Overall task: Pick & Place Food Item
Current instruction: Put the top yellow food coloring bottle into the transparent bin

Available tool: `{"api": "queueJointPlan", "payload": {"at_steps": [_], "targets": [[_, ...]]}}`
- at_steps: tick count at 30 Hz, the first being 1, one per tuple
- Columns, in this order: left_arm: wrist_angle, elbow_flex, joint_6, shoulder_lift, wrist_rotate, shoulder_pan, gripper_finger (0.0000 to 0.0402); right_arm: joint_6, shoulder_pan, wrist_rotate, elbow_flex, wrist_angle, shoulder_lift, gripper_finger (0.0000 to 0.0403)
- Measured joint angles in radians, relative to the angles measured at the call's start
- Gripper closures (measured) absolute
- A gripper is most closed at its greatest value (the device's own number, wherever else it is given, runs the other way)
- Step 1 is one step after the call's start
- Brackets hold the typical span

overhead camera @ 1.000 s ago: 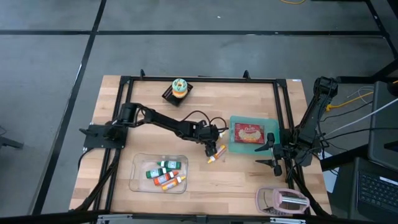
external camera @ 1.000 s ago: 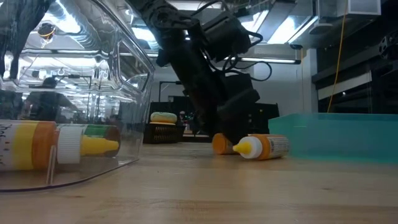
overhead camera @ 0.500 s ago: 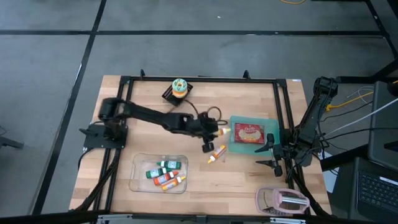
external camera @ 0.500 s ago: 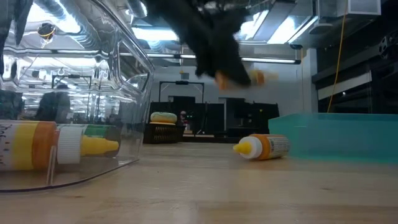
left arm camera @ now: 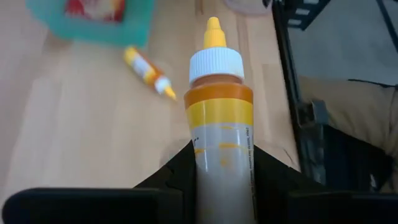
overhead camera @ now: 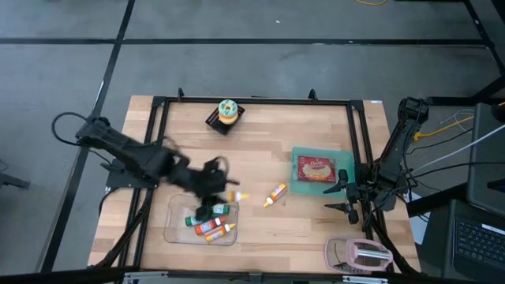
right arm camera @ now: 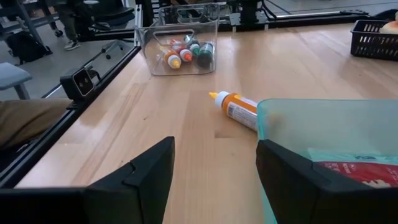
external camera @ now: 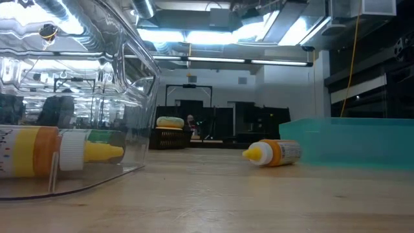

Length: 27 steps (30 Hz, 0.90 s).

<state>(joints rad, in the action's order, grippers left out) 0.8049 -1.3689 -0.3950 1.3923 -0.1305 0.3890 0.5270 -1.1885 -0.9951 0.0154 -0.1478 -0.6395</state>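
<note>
- Left pincer (left arm camera: 221, 186) pinches a sauce bottle (left arm camera: 219, 124) by its lower body, one dark finger on each side; yellow nozzle and white cap point away from the wrist.
- High view: left pincer (overhead camera: 215, 189) hangs over the far edge of the clear bin (overhead camera: 175, 229), the held bottle's tip sticking out toward the bench middle. Arm is motion-blurred there.
- Clear bin sits at the front-left of the bench (overhead camera: 260, 142); it holds several small bottles (overhead camera: 209, 221), orange-, green- and yellow-bodied, lying flat.
- A second orange bottle (overhead camera: 274, 194) lies on its side on the bare wood, between the bin and the teal tray (overhead camera: 297, 186), just beside the tray's corner.
- Teal tray holds a red food packet (overhead camera: 316, 168).
- Black basket with a round food item (overhead camera: 227, 111) sits at the far edge of the bench, well apart from the rest.
- Right pincer (right arm camera: 214, 168) is spread, holding nothing, parked low at the bench's right edge next to the teal tray.
- Pink-rimmed container (overhead camera: 359, 254) sits at the front-right corner.
- Low view: neither arm shows; only the bin, the lying bottle, the tray wall and the black basket with the round food item.
</note>
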Motion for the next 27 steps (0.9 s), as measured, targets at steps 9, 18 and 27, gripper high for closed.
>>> {"api": "queueJointPlan", "payload": {"at_steps": [9,18,27], "targets": [[0.095,0.074,-0.416,-0.015,-0.158,0.349,0.0305,0.010,0.000,-0.010,0.000,0.000,0.000,0.0179],[-0.067,0.377,-0.726,0.021,-0.109,0.493,0.0305,-0.003,0.000,-0.019,0.000,0.002,0.000,0.0179],[-0.382,0.617,-0.802,0.020,-0.112,0.514,0.0261,-0.003,0.000,-0.019,0.000,0.002,0.000,0.0179]]}}
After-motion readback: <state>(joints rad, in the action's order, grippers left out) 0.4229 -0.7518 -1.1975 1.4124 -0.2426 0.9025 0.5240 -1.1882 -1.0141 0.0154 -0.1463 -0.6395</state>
